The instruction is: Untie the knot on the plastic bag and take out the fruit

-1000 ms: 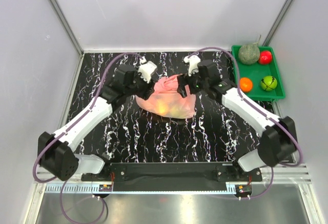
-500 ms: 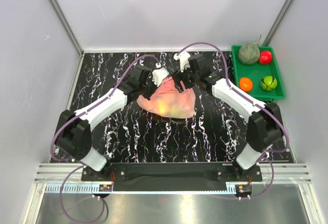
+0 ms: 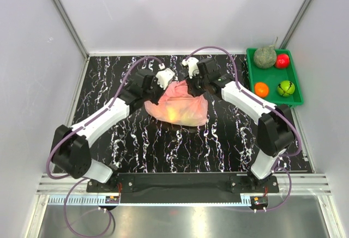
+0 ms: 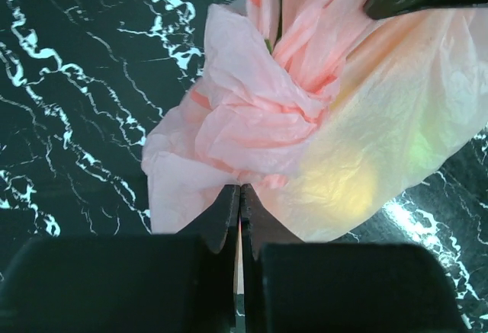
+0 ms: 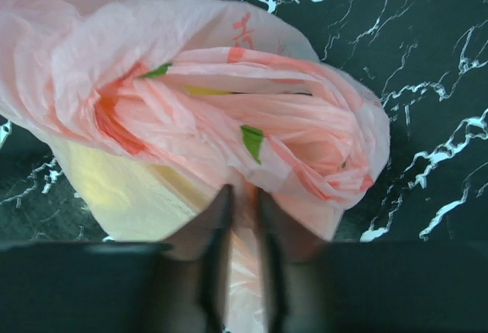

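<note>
The pink plastic bag (image 3: 177, 106) lies on the black marbled table, with its bunched knot (image 4: 284, 81) at its far top. Yellow and green fruit (image 3: 175, 113) glows through the thin plastic and is also seen as a yellow patch (image 4: 343, 188) in the left wrist view. My left gripper (image 4: 241, 190) is shut, pinching a fold of the bag beside the knot. My right gripper (image 5: 242, 193) is closed to a narrow gap with pink plastic between its fingers, just under the crumpled knot (image 5: 259, 131). In the top view the left gripper (image 3: 165, 83) and the right gripper (image 3: 194, 87) are apart, on either side of the knot.
A green tray (image 3: 272, 74) stands at the back right. It holds a netted melon (image 3: 265, 57), a red fruit (image 3: 282, 60), an orange (image 3: 262, 89) and a green fruit (image 3: 285, 88). White walls close in the table on three sides.
Both arms have come down over the bag's far side. Both grippers have closed from open onto the plastic near the knot, the left first, then the right.
</note>
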{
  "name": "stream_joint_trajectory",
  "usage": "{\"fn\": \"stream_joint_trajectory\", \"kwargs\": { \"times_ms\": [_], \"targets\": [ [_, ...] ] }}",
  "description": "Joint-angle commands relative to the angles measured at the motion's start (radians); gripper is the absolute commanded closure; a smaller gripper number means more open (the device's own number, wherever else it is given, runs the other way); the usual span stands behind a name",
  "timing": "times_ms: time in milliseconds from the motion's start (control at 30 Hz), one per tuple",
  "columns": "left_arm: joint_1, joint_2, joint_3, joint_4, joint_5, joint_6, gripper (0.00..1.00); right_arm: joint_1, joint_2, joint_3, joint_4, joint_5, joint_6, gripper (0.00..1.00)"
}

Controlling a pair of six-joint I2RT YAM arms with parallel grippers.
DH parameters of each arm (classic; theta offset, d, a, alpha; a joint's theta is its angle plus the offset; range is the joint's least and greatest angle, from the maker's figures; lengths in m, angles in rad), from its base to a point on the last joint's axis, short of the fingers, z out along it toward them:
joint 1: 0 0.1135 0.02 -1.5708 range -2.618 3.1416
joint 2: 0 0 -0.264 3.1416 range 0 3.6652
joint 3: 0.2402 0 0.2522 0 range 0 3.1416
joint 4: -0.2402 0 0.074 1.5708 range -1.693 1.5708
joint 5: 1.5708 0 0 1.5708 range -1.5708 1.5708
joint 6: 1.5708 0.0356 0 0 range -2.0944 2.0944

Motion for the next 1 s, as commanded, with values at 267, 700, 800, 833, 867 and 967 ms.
{"fn": "stream_joint_trajectory", "kwargs": {
  "times_ms": [267,700,800,833,867,967],
  "targets": [
    [0.079,-0.110,-0.064,0.129,-0.232,-0.150,1.00,-0.050,-0.132,-0.129,0.138,0.222,0.258,1.00],
    [0.199,-0.192,-0.127,0.117,-0.184,-0.492,1.00,-0.226,-0.332,-0.373,0.176,0.164,0.854,0.94],
    [0.199,-0.223,-0.114,0.098,-0.142,-0.506,0.73,-0.230,-0.341,-0.364,0.178,0.048,0.774,0.75],
    [0.201,-0.237,-0.109,0.097,-0.104,-0.512,0.63,-0.230,-0.349,-0.362,0.166,0.037,0.761,0.67],
    [0.201,-0.278,-0.107,0.092,-0.068,-0.520,0.56,-0.231,-0.360,-0.362,0.141,0.032,0.751,0.51],
    [0.199,-0.344,-0.104,0.109,-0.011,-0.558,0.01,-0.230,-0.427,-0.375,0.102,0.038,0.694,0.24]
  ]
}}
